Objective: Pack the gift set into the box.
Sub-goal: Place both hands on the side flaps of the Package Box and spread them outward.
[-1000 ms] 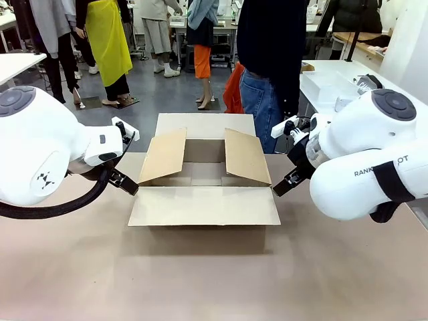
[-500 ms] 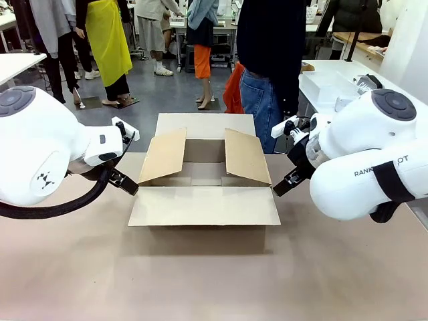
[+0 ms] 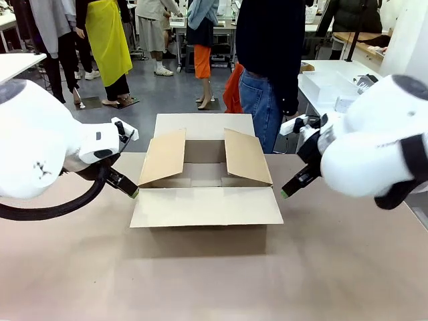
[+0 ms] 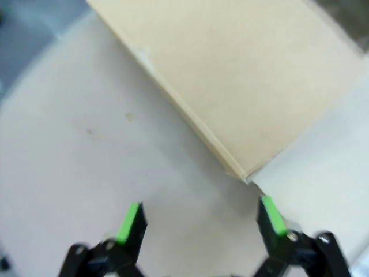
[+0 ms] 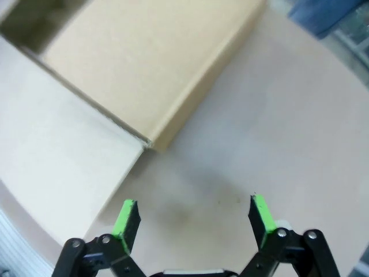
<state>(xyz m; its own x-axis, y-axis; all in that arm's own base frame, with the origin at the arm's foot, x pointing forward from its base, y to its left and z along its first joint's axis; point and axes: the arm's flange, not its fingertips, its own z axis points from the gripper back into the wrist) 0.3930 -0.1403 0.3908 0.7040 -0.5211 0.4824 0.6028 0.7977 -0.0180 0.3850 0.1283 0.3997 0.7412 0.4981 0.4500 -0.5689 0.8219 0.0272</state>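
The box (image 3: 204, 175), a brown cardboard carton, stands open in the middle of the table with all four flaps spread. My left gripper (image 3: 131, 190) is open just off the box's left front corner. In the left wrist view, my left gripper (image 4: 200, 219) has a flap (image 4: 248, 75) corner just ahead, between its fingers. My right gripper (image 3: 287, 190) is open beside the box's right front corner. In the right wrist view, a flap (image 5: 150, 63) lies ahead of my right gripper (image 5: 193, 219). Neither gripper holds anything. The gift set is out of view.
A person in a dark top and jeans (image 3: 267, 73) stands at the far edge behind the box. A white side table (image 3: 334, 83) with a pale translucent item is at the back right. Bare tan tabletop (image 3: 214, 281) stretches in front of the box.
Both arms have shifted a little. The right gripper has moved slightly right and away from the box. The left gripper's tip is still beside the left front corner. The box has stayed put.
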